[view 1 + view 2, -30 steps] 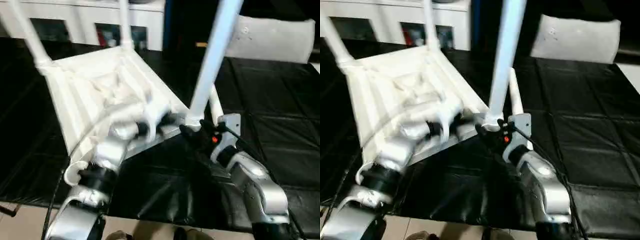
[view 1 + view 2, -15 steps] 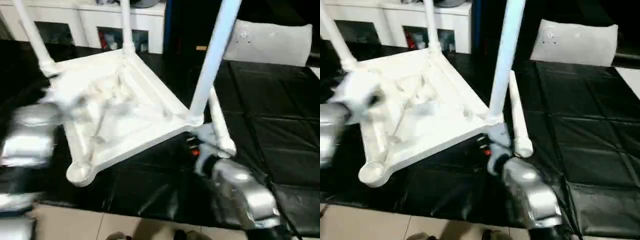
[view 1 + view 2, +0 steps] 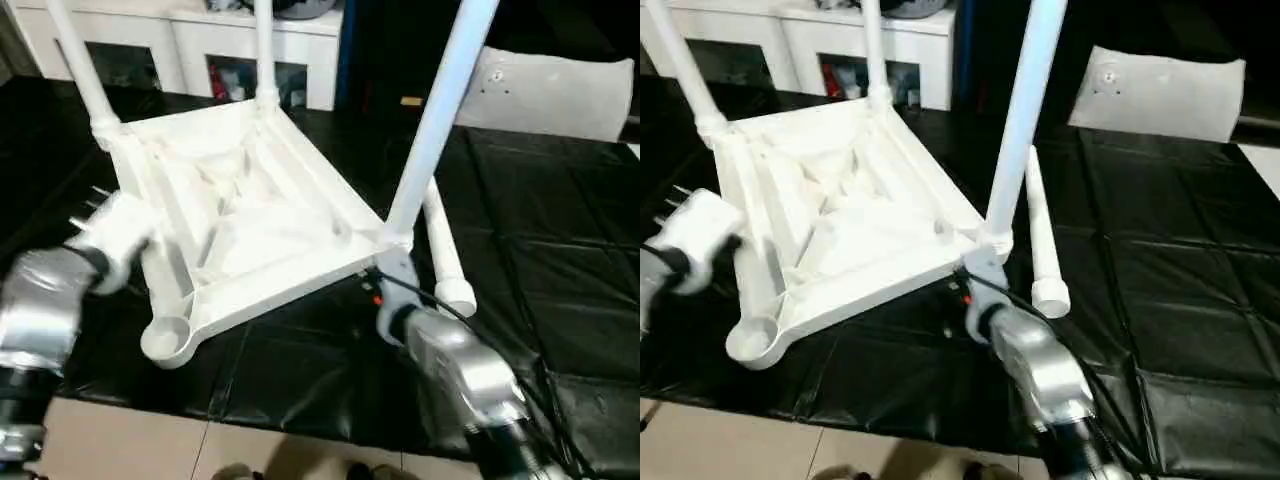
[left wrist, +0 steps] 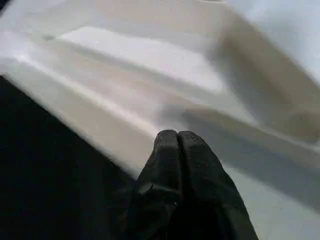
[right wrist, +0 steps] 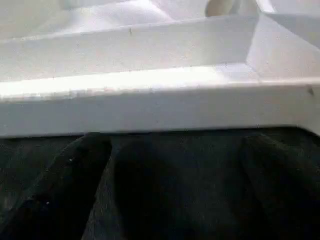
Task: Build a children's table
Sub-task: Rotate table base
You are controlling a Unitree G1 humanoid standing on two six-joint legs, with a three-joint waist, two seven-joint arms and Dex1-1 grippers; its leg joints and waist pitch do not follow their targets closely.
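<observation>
Now right hand (image 5: 165, 185) faces children's table (image 3: 250, 220) rim.

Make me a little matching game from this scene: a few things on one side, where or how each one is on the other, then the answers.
Things:
1. loose leg
2. left gripper
3. empty corner socket
4. right gripper

States:
A. fingers pressed together, shut
B. lying flat on the black mat beside the tabletop
C. at the tabletop's near corner, nothing in it
D. open, by the tabletop's edge below a standing leg

Pairs: 1-B, 2-A, 3-C, 4-D
</observation>
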